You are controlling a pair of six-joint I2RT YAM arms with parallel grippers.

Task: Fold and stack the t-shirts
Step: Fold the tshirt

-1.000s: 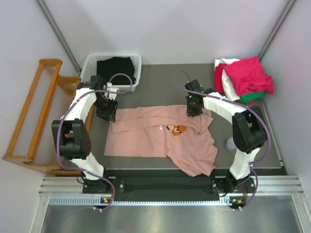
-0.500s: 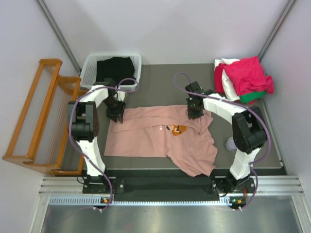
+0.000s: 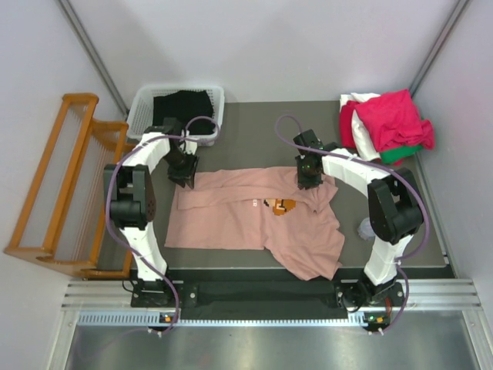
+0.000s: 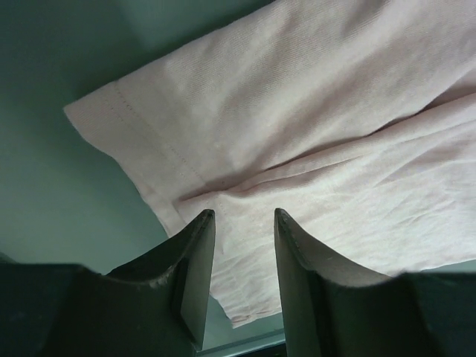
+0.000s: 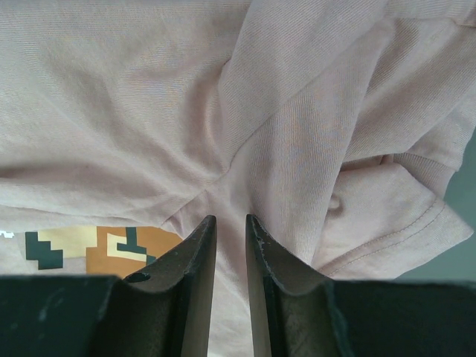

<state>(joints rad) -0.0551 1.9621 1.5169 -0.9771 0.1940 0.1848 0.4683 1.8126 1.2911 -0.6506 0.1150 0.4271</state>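
Note:
A large dusty-pink t-shirt (image 3: pixel 254 220) lies spread on the dark table, partly folded, with its pixel-art print (image 3: pixel 281 205) showing. My left gripper (image 3: pixel 183 171) hovers over the shirt's far left hem corner; in the left wrist view the gripper (image 4: pixel 242 223) is open, with flat cloth showing between the jaws. My right gripper (image 3: pixel 308 179) is at the shirt's far right shoulder. In the right wrist view it (image 5: pixel 230 223) stands nearly closed and empty, just above the pink cloth (image 5: pixel 297 134). Crimson-pink (image 3: pixel 393 116), white (image 3: pixel 356 116) and green (image 3: pixel 400 154) shirts are piled at the back right.
A white basket (image 3: pixel 140 104) holding black cloth stands at the back left. A wooden rack (image 3: pixel 58 185) stands off the table's left edge. A small clear round object (image 3: pixel 367 227) lies beside the right arm. The shirt's near right corner reaches the table's front edge.
My left arm swung in, and its gripper moved right along the shirt's far left edge, then slightly farther back. The right gripper and the shirt have stayed put.

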